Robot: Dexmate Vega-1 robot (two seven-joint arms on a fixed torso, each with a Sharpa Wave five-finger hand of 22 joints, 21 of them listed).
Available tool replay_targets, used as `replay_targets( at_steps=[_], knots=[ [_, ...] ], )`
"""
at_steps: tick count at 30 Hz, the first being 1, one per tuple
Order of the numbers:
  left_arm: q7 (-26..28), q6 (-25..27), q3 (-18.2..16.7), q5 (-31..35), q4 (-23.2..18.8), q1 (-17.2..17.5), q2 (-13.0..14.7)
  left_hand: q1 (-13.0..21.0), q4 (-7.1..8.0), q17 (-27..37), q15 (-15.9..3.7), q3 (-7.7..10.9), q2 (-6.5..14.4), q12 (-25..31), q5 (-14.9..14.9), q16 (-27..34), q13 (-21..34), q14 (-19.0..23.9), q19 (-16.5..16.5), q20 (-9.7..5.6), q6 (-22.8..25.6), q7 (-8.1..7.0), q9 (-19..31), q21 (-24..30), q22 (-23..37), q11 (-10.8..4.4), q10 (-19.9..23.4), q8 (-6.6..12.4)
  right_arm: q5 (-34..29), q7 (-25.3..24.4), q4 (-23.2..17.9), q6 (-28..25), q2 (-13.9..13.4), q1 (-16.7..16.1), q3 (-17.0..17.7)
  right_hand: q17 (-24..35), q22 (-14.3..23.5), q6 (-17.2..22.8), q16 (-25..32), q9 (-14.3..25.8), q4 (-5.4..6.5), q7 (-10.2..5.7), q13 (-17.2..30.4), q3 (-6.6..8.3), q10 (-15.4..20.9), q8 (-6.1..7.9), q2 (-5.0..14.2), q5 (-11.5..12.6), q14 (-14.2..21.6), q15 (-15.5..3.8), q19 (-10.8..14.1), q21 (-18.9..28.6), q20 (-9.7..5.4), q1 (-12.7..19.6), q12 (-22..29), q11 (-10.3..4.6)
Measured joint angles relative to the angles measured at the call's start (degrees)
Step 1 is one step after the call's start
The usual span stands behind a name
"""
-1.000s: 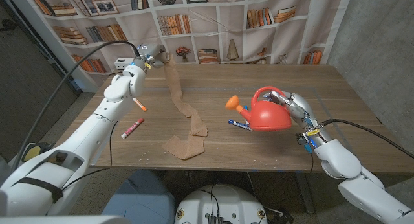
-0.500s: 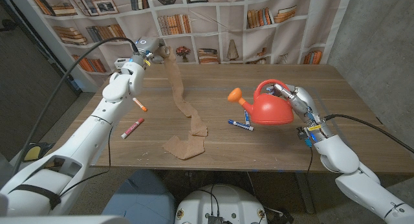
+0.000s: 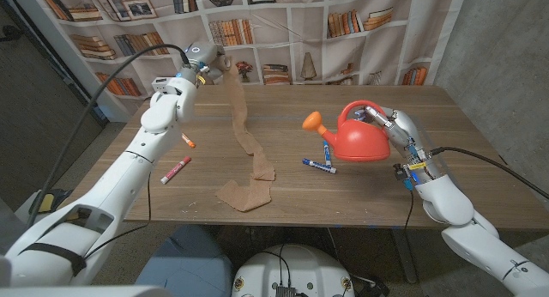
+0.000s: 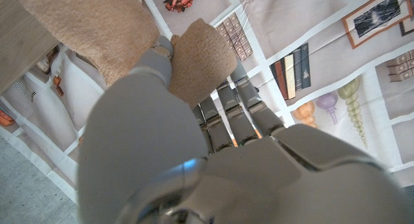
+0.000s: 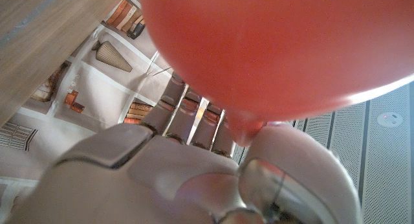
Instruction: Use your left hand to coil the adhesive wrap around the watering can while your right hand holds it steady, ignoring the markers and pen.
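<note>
We've got the red plastic watering can (image 3: 358, 140) gripped in our right hand (image 3: 391, 128), lifted over the table's right side. Left hand (image 3: 194, 60) pinches the tan adhesive wrap (image 3: 243, 125) up high; no coils on yet, all the wrapping's left.

the watering can (image 3: 358, 142) is bright red with an orange spout rose at its 9 o'clock. the adhesive wrap (image 3: 243, 134) is plain tan, fuzzy in the left wrist view. both hands, left hand (image 3: 199, 58) and right hand (image 3: 390, 125), are pale silver-grey. at the can's 7 o'clock lie blue-and-white markers (image 3: 318, 166); a red marker (image 3: 175, 169) and an orange-and-white pen (image 3: 187, 142) lie on the brown wood-grain table (image 3: 283, 203).
</note>
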Motion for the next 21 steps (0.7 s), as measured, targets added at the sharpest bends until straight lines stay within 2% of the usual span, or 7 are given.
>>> replay_targets(
  at_steps=[11, 15, 21],
  knots=[
    [-0.08, -2.42, -0.14, -1.15, -0.18, -1.67, -2.42, 0.01, 0.01, 1.15, 0.12, -0.48, -0.01, 0.0, 0.0, -0.19, -0.14, 0.53, -0.31, -0.31, 0.01, 0.02, -0.35, 1.16, 0.0, 0.0, 0.0, -0.01, -0.49, -1.28, 0.91, 2.11, 0.2, 1.14, -0.92, 0.14, 0.01, -0.01, 0.0, 0.0, 0.16, 0.01, 0.09, 0.16, 0.13, 0.01, -0.01, -0.01, 0.0, 0.0, 0.0, 0.21, 0.0, 0.01, -0.01, 0.14],
    [-0.89, -3.49, -0.5, -5.0, -0.15, -2.31, -3.5, 0.01, 0.01, 2.56, 0.12, -0.48, -0.01, 0.22, 0.0, -0.57, -0.2, 0.53, -0.57, -0.05, 0.22, 0.23, -0.4, 1.55, 0.0, 0.0, 0.0, -0.04, -0.76, -2.03, 0.68, 2.44, 0.17, 1.06, -0.96, 0.15, 0.01, -0.01, 0.0, 0.01, 0.16, 0.01, 0.24, 0.16, 0.13, 0.01, -0.01, -0.01, 0.0, 0.0, 0.01, 0.44, 0.0, 0.01, -0.01, 0.13],
    [-1.04, -4.04, -0.5, -7.36, 0.21, -3.02, -4.4, 0.02, 0.01, 2.83, 0.11, -0.48, -0.02, 0.23, 0.0, -0.64, -0.21, 0.52, -0.61, 0.0, 0.22, 0.23, -0.57, 2.12, 0.0, 0.0, 0.0, -0.05, -1.17, -2.89, -0.05, 2.5, -0.06, 1.0, -0.96, 0.14, 0.01, -0.02, 0.0, 0.01, 0.0, 0.02, 0.13, 0.33, 0.13, 0.01, -0.01, -0.02, 0.1, 0.11, -0.31, 0.44, 0.32, 0.01, -0.02, 0.13]
  ],
)
